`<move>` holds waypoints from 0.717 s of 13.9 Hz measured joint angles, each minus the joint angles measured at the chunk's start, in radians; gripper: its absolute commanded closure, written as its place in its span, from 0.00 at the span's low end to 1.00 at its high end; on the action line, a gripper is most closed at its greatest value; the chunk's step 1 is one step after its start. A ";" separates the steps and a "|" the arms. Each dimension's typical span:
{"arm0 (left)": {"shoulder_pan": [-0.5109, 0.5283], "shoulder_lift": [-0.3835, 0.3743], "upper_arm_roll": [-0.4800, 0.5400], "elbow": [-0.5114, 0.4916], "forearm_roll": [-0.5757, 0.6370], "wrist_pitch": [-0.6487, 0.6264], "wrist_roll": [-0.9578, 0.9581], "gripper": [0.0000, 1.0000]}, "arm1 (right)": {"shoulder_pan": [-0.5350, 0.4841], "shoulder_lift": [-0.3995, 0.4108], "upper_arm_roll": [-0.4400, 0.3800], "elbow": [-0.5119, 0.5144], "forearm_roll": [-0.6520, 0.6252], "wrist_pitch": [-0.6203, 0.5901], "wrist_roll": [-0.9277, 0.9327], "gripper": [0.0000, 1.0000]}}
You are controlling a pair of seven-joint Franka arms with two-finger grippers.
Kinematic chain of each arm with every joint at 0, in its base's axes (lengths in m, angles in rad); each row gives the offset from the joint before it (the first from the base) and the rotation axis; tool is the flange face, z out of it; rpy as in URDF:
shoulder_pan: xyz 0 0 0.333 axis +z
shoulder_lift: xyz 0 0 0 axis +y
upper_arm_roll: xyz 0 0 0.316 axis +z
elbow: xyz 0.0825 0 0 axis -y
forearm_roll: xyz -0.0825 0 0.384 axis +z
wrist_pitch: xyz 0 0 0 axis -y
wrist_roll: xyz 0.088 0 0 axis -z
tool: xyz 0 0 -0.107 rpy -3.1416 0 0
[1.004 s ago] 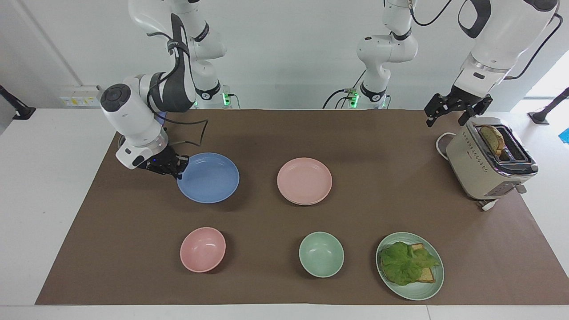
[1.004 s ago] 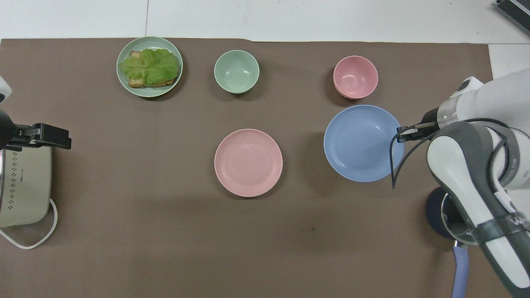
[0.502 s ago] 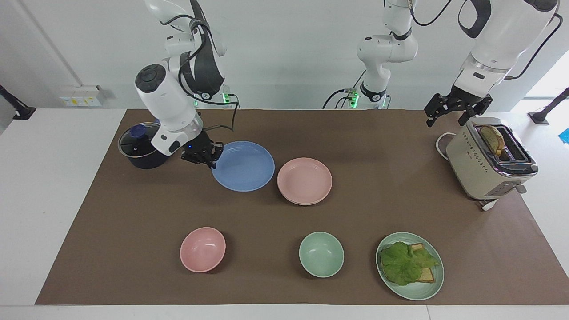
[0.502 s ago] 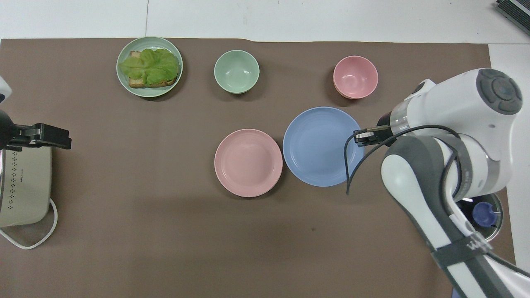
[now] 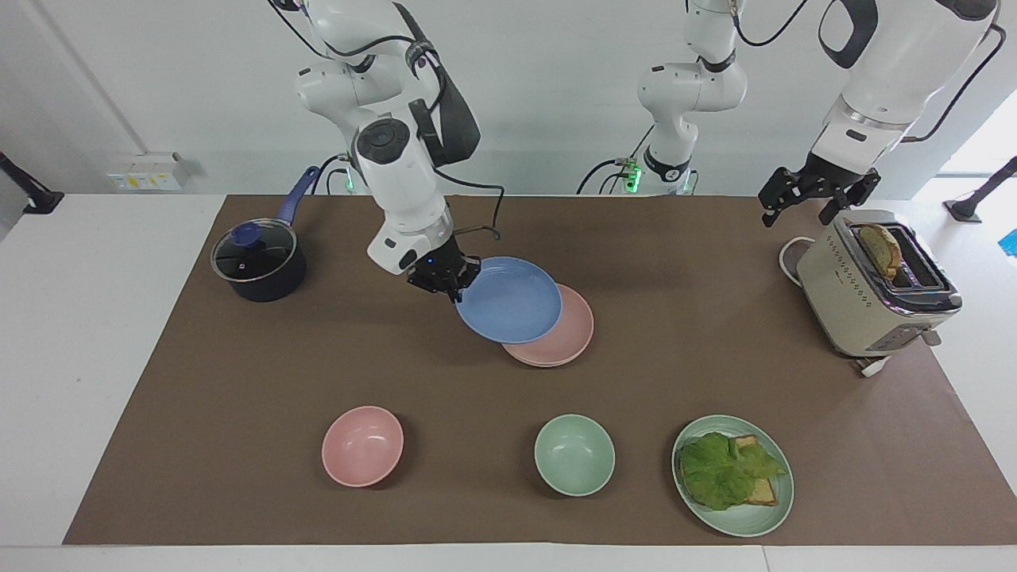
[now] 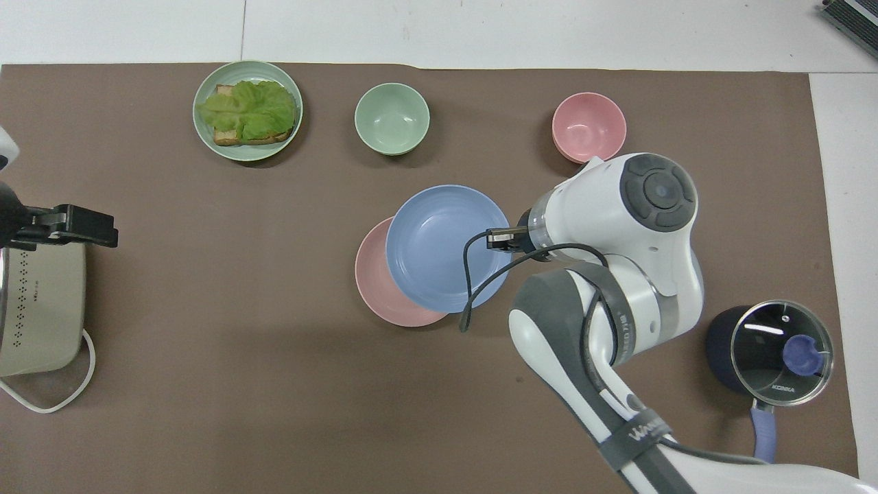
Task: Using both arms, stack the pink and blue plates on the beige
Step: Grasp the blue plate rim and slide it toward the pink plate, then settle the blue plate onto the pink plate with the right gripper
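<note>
My right claw (image 5: pixel 451 287) is clamped on the rim of the blue plate (image 5: pixel 508 299), gripping it at the edge toward my right arm's end of the table. The plate hangs in the air, tipped slightly, partly over the pink plate (image 5: pixel 566 338). Seen from overhead, blue covers pink from about 12 to 4 o'clock, leaving a pink crescent from 5 to 10. The pink plate lies flat on the brown mat (image 5: pixel 238 397) mid-table, on a thin pale rim just visible beneath it; I cannot tell whether that is the beige plate. My left claw (image 5: pixel 810 199) waits, jaws spread wide and holding nothing, over the toaster (image 5: pixel 862 306).
</note>
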 measured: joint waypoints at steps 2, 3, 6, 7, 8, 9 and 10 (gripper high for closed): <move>0.000 0.000 0.000 0.000 0.000 0.000 0.000 0.00 | 0.033 0.036 0.000 0.000 0.006 0.048 0.021 1.00; 0.000 0.000 0.000 0.000 0.000 0.000 0.000 0.00 | 0.043 0.051 0.000 0.000 0.006 0.062 0.026 1.00; 0.000 0.000 0.000 0.000 0.000 0.000 0.000 0.00 | 0.060 0.084 0.000 -0.002 0.007 0.091 0.026 1.00; 0.000 0.000 0.000 0.000 0.000 0.000 0.000 0.00 | 0.065 0.089 0.000 -0.004 0.007 0.091 0.026 1.00; 0.000 0.000 0.000 0.000 0.000 0.000 0.000 0.00 | 0.067 0.090 0.000 -0.009 0.007 0.091 0.026 1.00; 0.000 0.000 0.000 0.000 0.000 0.000 0.000 0.00 | 0.068 0.090 0.000 -0.015 0.007 0.091 0.026 1.00; 0.000 0.000 0.000 0.000 0.000 0.000 0.000 0.00 | 0.069 0.090 0.000 -0.023 0.007 0.092 0.026 1.00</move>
